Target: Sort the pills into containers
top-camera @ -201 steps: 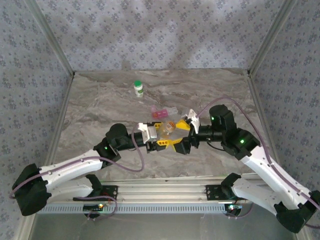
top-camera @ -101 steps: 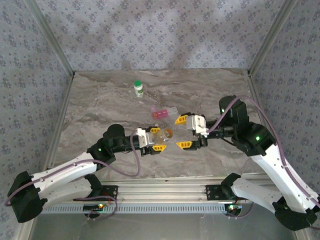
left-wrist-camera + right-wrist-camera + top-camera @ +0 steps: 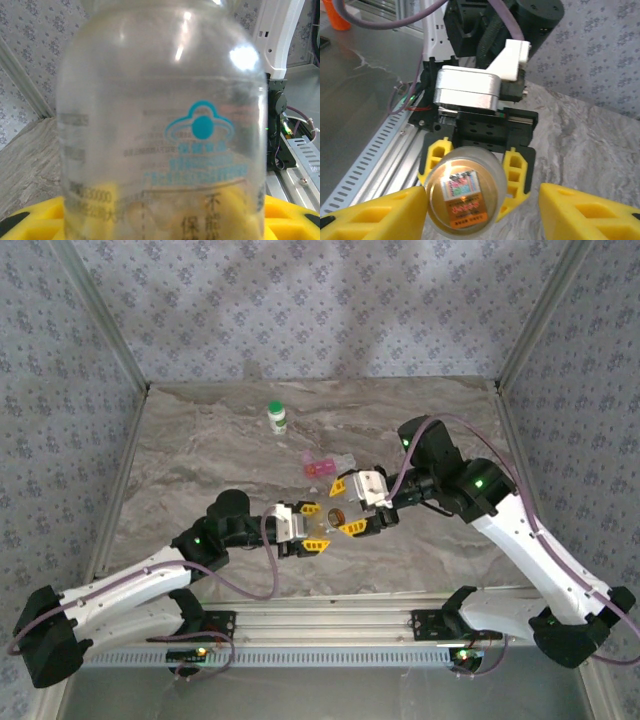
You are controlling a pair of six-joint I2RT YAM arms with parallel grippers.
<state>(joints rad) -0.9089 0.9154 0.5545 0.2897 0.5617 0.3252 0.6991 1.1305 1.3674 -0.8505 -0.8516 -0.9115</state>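
Above the marbled surface's (image 3: 200, 460) middle, a vial (image 3: 333, 515) is pinched level by the left fingers (image 3: 311, 508) — the right fingers (image 3: 339, 485) are spread around its end. Uncapping seems underway; next, closure and a twist are needed.

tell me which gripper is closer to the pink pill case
Right. The right gripper sits just near-right of the pink pill case, though well above it; the left gripper is farther toward the near edge, holding the clear vial.
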